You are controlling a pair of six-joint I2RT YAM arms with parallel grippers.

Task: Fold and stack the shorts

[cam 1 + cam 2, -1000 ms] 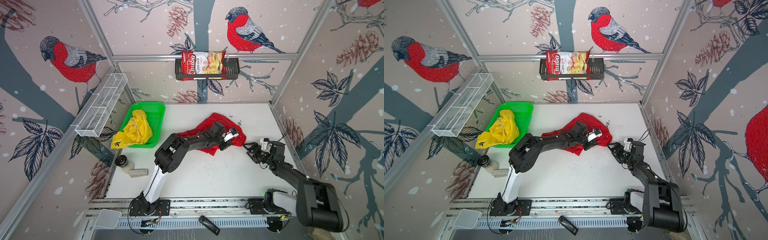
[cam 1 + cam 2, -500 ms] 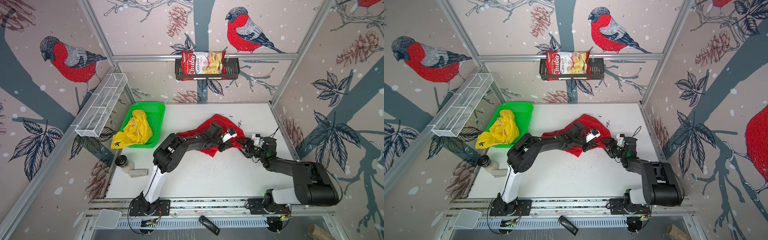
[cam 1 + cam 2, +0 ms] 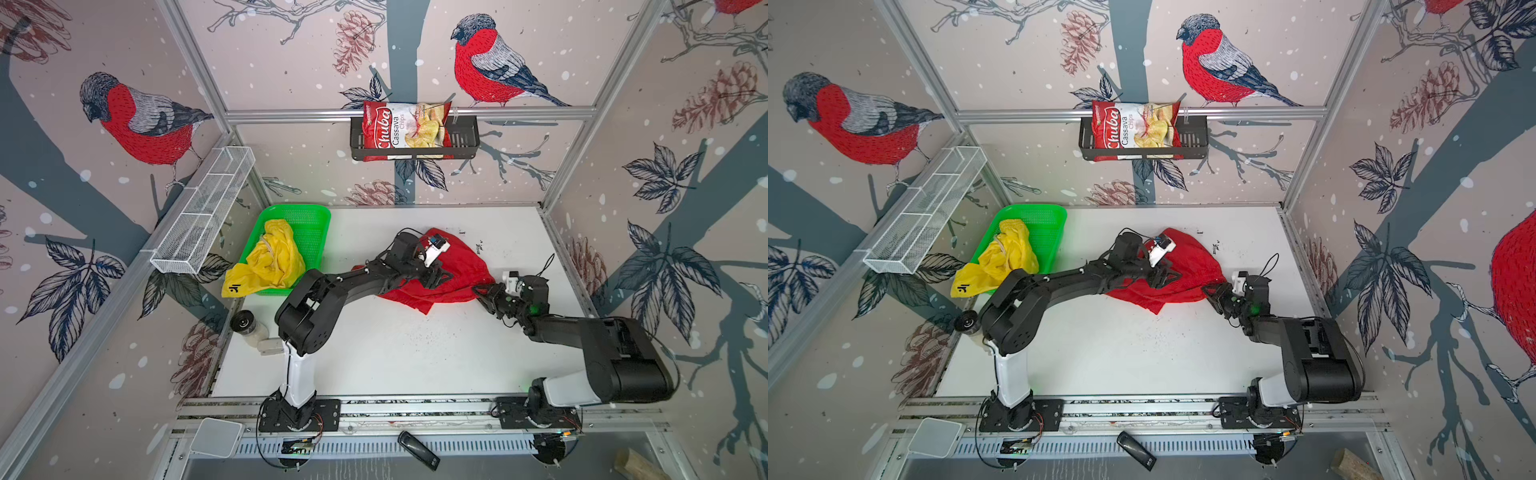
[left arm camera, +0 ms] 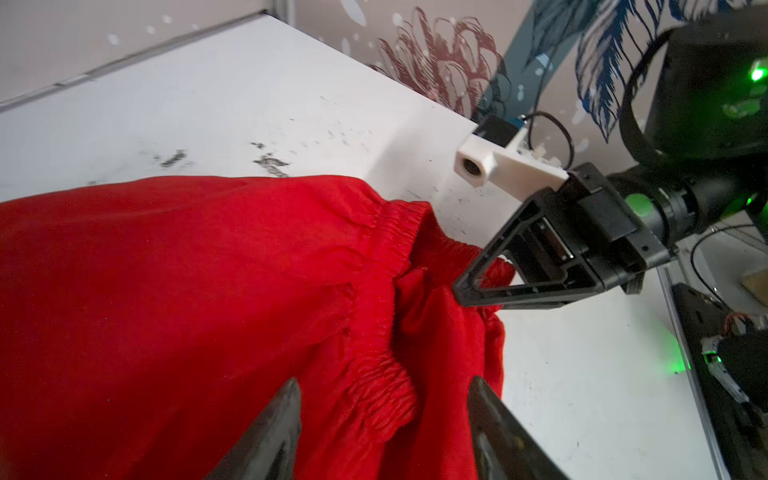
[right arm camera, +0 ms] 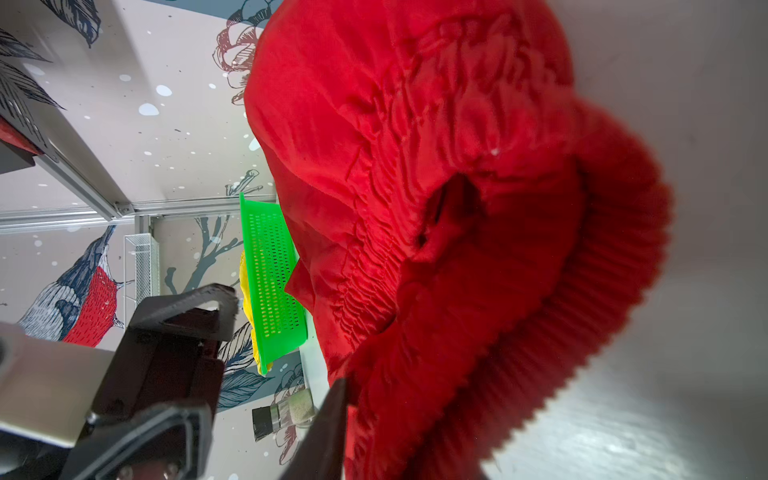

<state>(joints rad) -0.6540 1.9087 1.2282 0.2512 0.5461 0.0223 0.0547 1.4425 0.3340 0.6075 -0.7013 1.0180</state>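
Left end effector (image 4: 382, 384) now stands wide; right end effector (image 4: 461, 291) newly clamps crumpled red cloth shorts (image 3: 457, 266) at three o'clock, ready for spreading.

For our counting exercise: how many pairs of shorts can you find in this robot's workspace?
2. The red shorts lie bunched near the middle of the table; the yellow shorts sit in the green basket at its left edge, spilling over the rim. Another could lie hidden underneath.
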